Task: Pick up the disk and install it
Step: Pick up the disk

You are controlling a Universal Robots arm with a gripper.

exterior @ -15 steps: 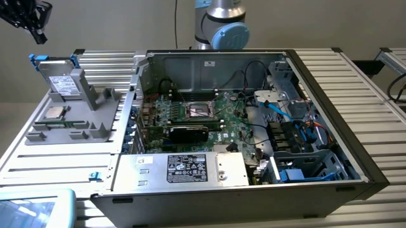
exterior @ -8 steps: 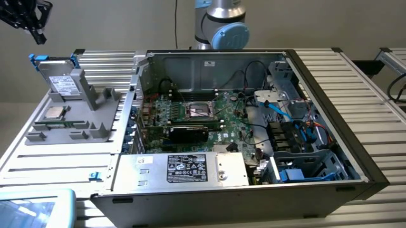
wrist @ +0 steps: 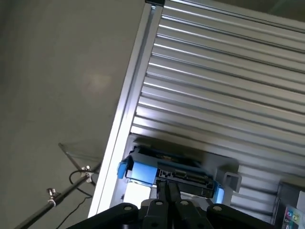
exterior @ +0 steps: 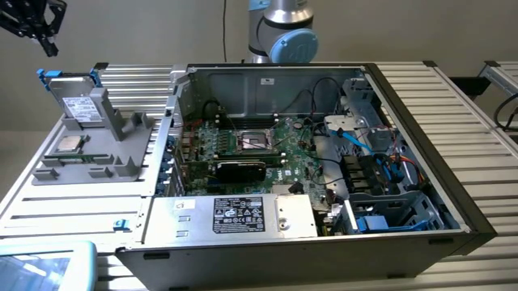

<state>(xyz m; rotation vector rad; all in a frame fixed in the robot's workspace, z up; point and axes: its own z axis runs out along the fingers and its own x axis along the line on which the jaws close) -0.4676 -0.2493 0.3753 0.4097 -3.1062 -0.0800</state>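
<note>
Leaning in grey holder [exterior: 123, 123], seemingly plastic: flat blue-framed disk [exterior: 80, 108].

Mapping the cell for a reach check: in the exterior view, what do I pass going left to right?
gripper → disk → motherboard → blue cable → drive cage

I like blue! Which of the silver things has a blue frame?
The disk, propped up on the grey stand. The small square chip lying flat nearby and the big labelled box have no blue frame.
</note>
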